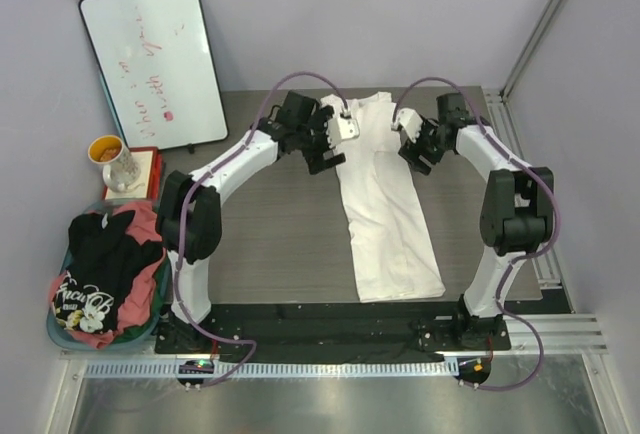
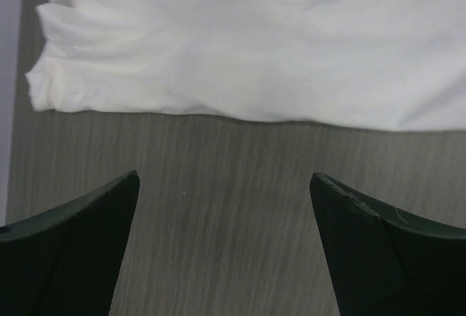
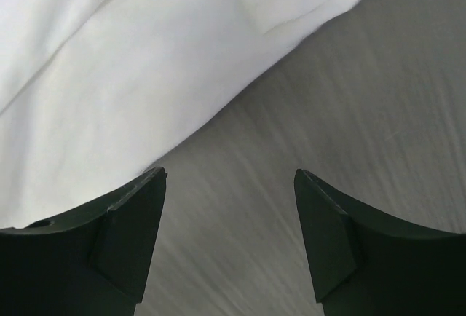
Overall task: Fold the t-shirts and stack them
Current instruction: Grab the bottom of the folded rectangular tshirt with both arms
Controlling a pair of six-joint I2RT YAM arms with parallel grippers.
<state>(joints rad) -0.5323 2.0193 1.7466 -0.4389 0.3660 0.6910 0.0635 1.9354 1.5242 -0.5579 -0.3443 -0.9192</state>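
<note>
A white t-shirt (image 1: 385,214) lies flat on the table as a long narrow strip, collar end at the far side. My left gripper (image 1: 326,157) hovers just off its left edge near the top. In the left wrist view this gripper (image 2: 224,178) is open over bare table, with the shirt (image 2: 255,46) just beyond the fingertips. My right gripper (image 1: 418,157) sits off the shirt's right edge, and in its wrist view it (image 3: 229,172) is open and empty beside the shirt (image 3: 109,76). A black t-shirt (image 1: 105,244) with pale lettering and a pink-red one (image 1: 148,216) lie heaped at the left.
The heap sits in a teal-rimmed laundry basket (image 1: 57,332) at the near left. A mug (image 1: 115,159) stands on a red box (image 1: 150,172) behind it. A whiteboard (image 1: 155,64) leans against the far-left wall.
</note>
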